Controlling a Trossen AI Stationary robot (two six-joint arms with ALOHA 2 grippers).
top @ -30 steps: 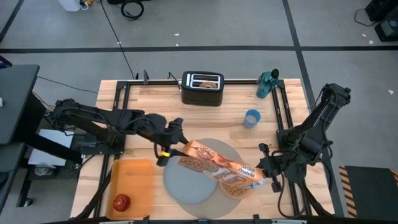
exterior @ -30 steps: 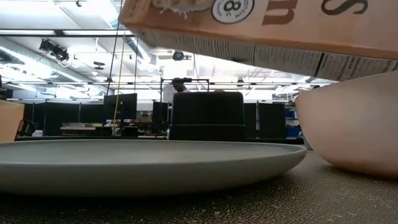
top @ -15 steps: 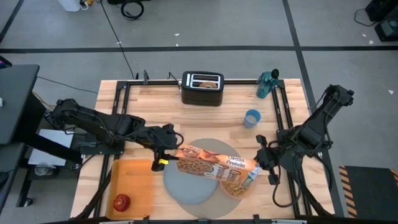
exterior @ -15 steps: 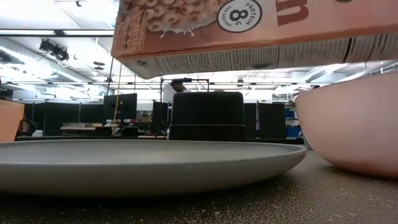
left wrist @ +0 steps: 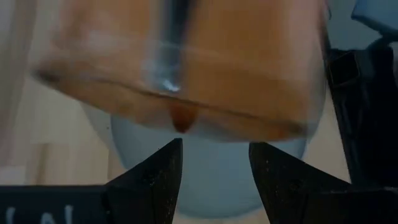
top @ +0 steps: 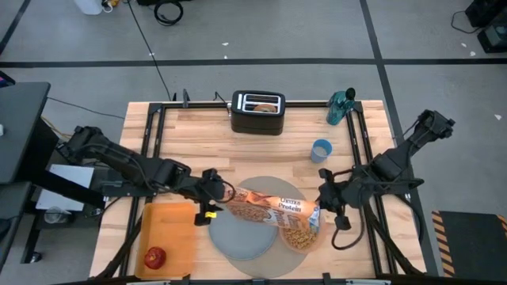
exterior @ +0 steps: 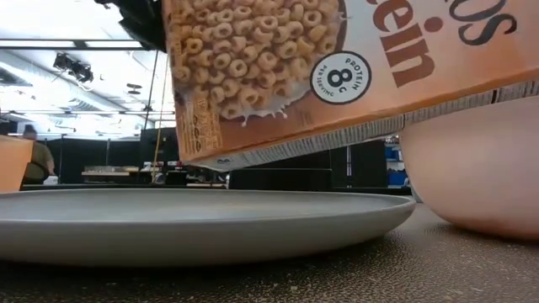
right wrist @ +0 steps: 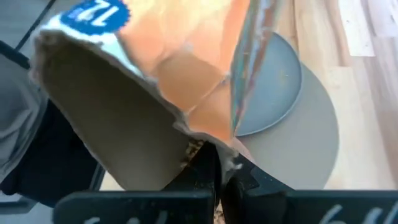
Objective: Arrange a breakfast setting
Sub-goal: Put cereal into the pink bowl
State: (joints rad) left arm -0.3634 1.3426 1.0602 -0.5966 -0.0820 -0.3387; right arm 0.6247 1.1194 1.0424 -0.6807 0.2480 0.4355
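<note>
An orange cereal box (top: 269, 207) hangs lying over the round grey mat (top: 261, 184) and the grey plate (top: 242, 237), between my two grippers. Its open end is over the pink bowl (top: 299, 236), which holds cereal and stands on the mat's right part. My left gripper (top: 212, 199) stands at the box's closed end (left wrist: 180, 106), fingers apart. My right gripper (top: 321, 207) is shut on the open end. In the low view the box (exterior: 337, 76) slants above the plate (exterior: 168, 223) and bowl (exterior: 480, 177). A red apple (top: 154, 256) lies on the tray. My left gripper has its fingers (left wrist: 168, 165) apart just before the box's closed end; whether they touch it I cannot tell. My right gripper pinches a torn top flap (right wrist: 208, 134) of the box's open end between its two shut fingers, coming from the table's right. The box is lifted clear, lying lengthwise.
A black toaster (top: 257, 112) stands at the far edge, a blue cup (top: 321, 150) and a teal bottle (top: 341, 107) at the far right. The flat orange tray (top: 170, 226) lies at the near left. Bare wood shows left of the toaster.
Both grippers have carried the box toward the table's left; my right gripper has also gone toward the far edge. The box has rolled about its length, its printed front now facing the near edge, and its closed end has dropped lower over the plate.
</note>
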